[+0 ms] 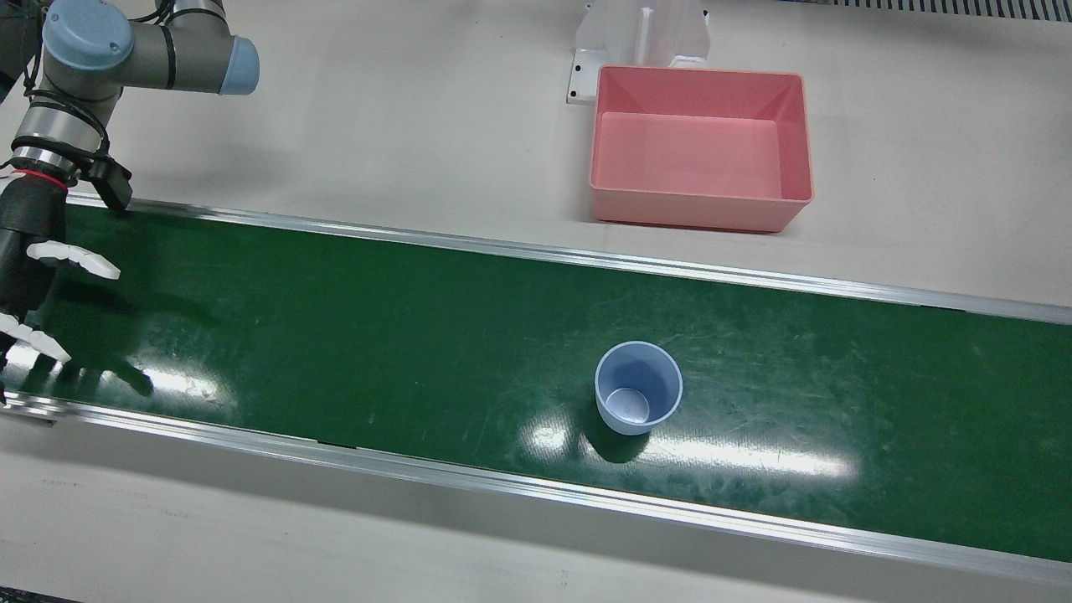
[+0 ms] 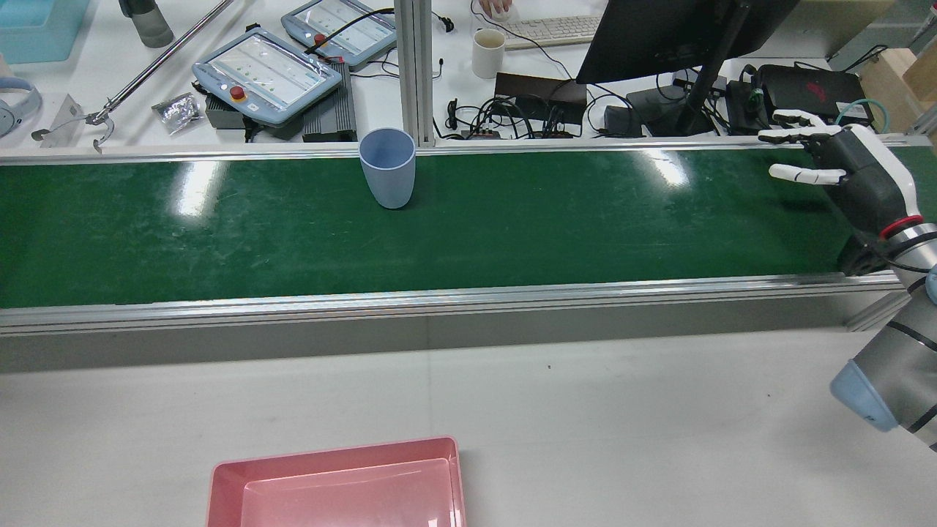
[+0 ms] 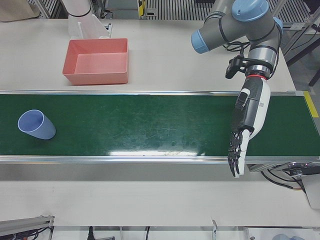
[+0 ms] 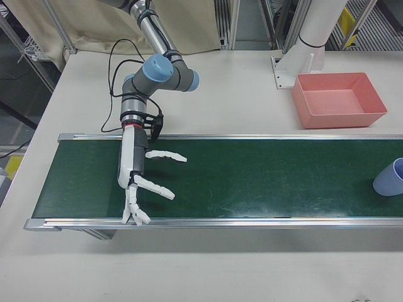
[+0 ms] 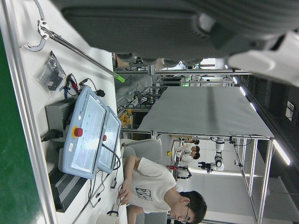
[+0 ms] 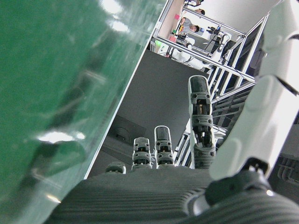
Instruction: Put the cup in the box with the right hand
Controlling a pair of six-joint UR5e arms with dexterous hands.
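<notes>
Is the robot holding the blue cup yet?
No. Both the right hand and left hand are open and empty; the cup stands alone on the belt.

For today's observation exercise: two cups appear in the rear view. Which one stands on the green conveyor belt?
The pale blue cup stands upright on the green belt. The white mug sits on the operators' desk beyond it, near the keyboard.

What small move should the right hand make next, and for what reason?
Probably it should stay about where it is and let the belt bring the blue cup to it. The right hand is open and empty at the belt's far end, well apart from the cup, which stands upright, and the pink box is empty.
</notes>
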